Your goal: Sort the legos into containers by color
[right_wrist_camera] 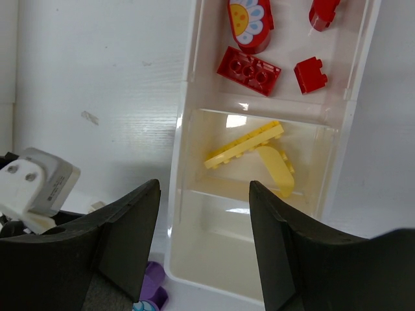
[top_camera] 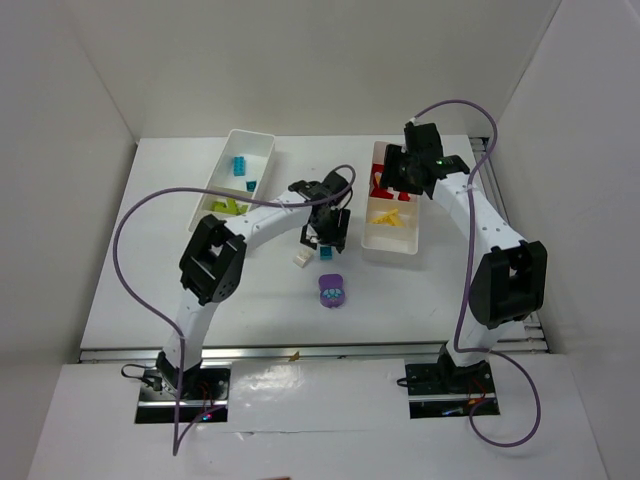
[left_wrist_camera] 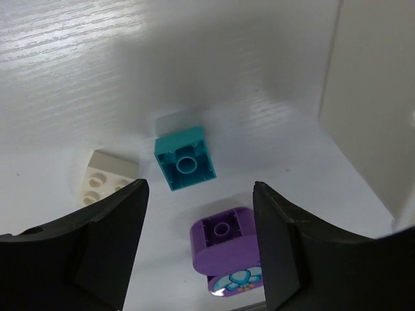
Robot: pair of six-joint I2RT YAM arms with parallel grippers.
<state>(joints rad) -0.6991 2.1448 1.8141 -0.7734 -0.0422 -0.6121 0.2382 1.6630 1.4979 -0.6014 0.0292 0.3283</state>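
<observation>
**A:** Top view. Which step?

**B:** Mid-sort. The left tray (top_camera: 262,137) holds teal and lime legos, and the right tray (top_camera: 390,250) holds red and yellow. Strays remain on the table (top_camera: 150,250): the purple piece (top_camera: 333,291) and a white brick (top_camera: 300,259). The left gripper (top_camera: 325,235) hovers by them. The right gripper (top_camera: 397,172) hangs over its own tray.

**A:** Left wrist?

**B:** Jaws spread wide, nothing held. The teal brick (left_wrist_camera: 185,159) lies on the table, hollow side up, just ahead of the fingertips. The white brick is close beside it; the purple piece is nearer the lens. My judgement: teal is the pick in hand. The next move calls for a straight descent, closing on the teal brick alone without nudging its neighbours. Then it carries to the left tray's teal compartment.

**A:** Right wrist?

**B:** Fingers parted and empty above the yellow compartment. The yellow legos (right_wrist_camera: 245,146) lie inside, with the red bricks (right_wrist_camera: 249,70) beyond the divider.

**A:** Any writing?

**B:** None legible. There is a flower print on one red piece (right_wrist_camera: 249,23) and a print on the purple piece's face. A grey patch on the white housing (right_wrist_camera: 35,188) may be a label, but it is too blurred to read.
</observation>
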